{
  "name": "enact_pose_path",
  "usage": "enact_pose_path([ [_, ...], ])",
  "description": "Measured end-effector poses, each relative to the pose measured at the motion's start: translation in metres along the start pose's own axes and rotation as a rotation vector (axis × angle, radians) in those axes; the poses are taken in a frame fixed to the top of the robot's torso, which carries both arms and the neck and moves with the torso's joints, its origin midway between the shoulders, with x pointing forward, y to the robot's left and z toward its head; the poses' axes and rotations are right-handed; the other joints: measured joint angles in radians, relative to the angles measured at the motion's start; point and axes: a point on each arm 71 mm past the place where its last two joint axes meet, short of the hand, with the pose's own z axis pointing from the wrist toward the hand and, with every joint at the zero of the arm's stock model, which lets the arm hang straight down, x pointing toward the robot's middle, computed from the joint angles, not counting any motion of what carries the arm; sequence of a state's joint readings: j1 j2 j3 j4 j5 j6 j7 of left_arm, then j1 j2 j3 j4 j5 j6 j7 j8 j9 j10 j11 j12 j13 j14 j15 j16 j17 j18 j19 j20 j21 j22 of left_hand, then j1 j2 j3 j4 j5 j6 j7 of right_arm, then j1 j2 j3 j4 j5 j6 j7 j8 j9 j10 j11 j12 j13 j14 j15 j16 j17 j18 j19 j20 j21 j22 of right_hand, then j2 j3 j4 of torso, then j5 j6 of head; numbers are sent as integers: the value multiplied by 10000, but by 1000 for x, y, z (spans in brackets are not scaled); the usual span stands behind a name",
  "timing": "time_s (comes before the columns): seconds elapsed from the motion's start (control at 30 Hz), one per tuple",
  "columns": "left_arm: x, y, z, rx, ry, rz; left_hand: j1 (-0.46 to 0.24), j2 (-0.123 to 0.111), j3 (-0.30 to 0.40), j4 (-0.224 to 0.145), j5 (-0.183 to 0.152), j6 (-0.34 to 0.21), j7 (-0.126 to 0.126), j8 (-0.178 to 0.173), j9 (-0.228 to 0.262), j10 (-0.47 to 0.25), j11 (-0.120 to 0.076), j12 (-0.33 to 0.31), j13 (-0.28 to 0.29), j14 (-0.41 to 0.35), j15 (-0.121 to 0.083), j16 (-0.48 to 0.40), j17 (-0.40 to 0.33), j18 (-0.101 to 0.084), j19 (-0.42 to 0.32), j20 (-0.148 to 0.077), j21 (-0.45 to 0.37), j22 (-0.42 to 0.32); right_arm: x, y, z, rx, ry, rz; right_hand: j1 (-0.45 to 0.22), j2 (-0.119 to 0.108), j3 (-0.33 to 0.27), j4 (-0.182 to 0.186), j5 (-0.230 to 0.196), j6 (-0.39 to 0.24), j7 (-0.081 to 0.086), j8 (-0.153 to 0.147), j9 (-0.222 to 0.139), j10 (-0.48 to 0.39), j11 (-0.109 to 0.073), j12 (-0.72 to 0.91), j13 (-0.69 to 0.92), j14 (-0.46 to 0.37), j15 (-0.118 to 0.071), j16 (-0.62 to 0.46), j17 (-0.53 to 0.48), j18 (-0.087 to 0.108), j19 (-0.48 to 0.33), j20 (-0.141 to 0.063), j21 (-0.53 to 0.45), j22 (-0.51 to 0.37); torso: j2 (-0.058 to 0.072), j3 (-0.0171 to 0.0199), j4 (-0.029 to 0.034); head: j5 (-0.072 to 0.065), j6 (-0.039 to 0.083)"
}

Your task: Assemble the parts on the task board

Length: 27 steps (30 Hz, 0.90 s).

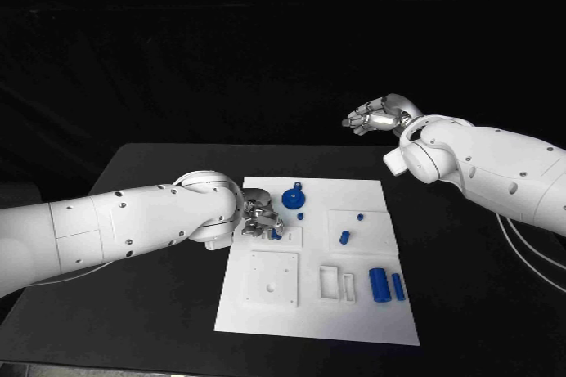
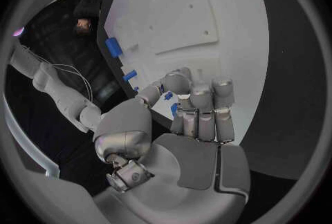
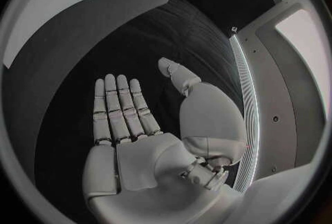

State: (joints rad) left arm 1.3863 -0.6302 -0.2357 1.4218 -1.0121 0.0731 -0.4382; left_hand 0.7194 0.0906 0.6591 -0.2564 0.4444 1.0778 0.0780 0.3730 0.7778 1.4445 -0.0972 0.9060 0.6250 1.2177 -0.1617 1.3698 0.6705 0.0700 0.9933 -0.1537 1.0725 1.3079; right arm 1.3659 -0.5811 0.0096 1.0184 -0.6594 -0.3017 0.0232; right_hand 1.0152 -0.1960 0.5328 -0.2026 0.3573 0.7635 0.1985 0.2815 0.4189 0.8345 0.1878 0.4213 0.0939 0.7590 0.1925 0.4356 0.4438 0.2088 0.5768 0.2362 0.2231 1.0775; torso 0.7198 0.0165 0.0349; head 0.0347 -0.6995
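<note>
Resting over the board's [image 1: 316, 311] far-left corner region, the left robot hand [image 1: 259, 220] has its fingers curled down around a small blue part [image 2: 168, 95] pinched at the fingertips, just above the white plate. The right robot hand [image 1: 379, 115] is raised near the far edge of the table [image 1: 154, 311], partly open, fingers close together and holding nothing. On the board lie a round blue gear [image 1: 295, 199], small blue pegs [image 1: 344, 236] and two blue cylinders [image 1: 379, 284] near the front right.
</note>
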Motion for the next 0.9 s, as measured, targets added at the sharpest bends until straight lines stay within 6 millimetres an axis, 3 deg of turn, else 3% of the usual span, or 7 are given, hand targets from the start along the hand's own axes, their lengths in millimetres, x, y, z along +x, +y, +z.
enact_pose_path([
  [0.7,0,0,1,-25,210,85,11,-10,-11,-15,121,0,0,-15,41,0,0,157,4,-25,-25,98,1,-2,0,0,-1,-2,2,-3,0,62,76,10,0,0,-28,28,-1,1,0,0,-7,0,-1,0,-34,-35,35,-40,-35,1,-36,-36,-37,8,0,12,4,7,-27],
  [0.9,0,0,1,-66,353,105,-215,215,-59,7,-73,0,0,56,90,0,0,301,14,-34,-34,177,2,-2,0,0,-1,-3,3,-3,0,81,117,13,0,0,-28,28,38,0,0,0,-17,0,0,0,-47,-34,35,-39,-54,0,-35,-36,-37,19,-2,12,2,7,-27],
])
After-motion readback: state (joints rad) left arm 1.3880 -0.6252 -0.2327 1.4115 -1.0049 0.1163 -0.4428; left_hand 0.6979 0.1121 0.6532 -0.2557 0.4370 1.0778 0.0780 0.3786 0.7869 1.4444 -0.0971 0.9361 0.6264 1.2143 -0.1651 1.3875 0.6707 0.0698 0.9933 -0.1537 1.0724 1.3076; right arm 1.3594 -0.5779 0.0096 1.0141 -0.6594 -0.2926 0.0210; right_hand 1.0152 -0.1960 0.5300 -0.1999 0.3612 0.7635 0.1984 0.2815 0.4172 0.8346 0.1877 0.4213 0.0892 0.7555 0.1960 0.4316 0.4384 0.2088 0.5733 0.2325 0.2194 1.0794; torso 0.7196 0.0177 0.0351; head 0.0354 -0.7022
